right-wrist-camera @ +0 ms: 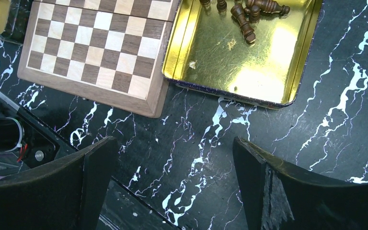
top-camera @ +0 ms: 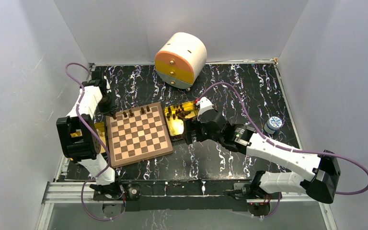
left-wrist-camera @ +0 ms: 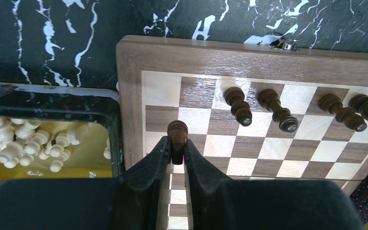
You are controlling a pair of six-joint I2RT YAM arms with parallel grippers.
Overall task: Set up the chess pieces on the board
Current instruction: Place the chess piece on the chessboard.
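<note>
Black marbled table [top-camera: 220,163]: board [top-camera: 136,136] centre-left, gold tin [right-wrist-camera: 230,72] just right, drawer box [top-camera: 180,60] top centre, 1 bottle [top-camera: 272,124] right.

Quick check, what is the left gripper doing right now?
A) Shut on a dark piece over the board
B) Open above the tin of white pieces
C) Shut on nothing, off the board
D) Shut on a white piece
A: in the left wrist view, the left gripper pinches a dark piece above the board.
</note>
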